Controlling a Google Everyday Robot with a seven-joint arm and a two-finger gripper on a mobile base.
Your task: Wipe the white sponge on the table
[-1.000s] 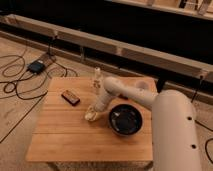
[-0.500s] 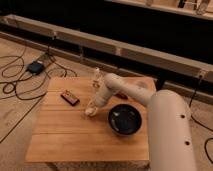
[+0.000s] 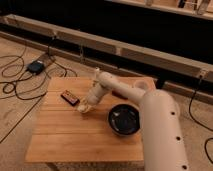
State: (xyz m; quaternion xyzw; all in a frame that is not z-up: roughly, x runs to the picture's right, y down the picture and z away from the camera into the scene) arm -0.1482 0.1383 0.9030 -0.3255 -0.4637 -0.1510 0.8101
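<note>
The gripper point(image 3: 86, 106) is reaching down to the counter point(image 3: 65, 135) near the middle of its top, at the end of the white arm point(image 3: 112, 86) that is extending in from the right. The fingers are pressed together, pinching the white sponge point(image 3: 84, 108) and holding it down against the wood. The view does not show the separate fingertips clearly; they are merging with the pale block under them.

The sponge is lying flat on the counter, just left of the centre line and slightly toward the far half of the top. Only a small cream edge is showing below the gripper. Its long axis cannot be told reliably, because the gripper is covering most of it; the visible part is running roughly from lower left to upper right, in line with the forearm above it.

A dark brown-red bar point(image 3: 70, 97) is lying on the counter to the left of the sponge, near it but apart, with its long axis running diagonally from upper left to lower right. A black bowl point(image 3: 124, 120) is standing upright on the right side of the counter, near the sponge but not touching it. The robot's thick white body point(image 3: 162, 132) is standing at the right edge of the counter, partly overlapping the bowl in the view. Black cables point(image 3: 15, 85) and a small dark box point(image 3: 36, 66) are lying on the floor to the left.
</note>
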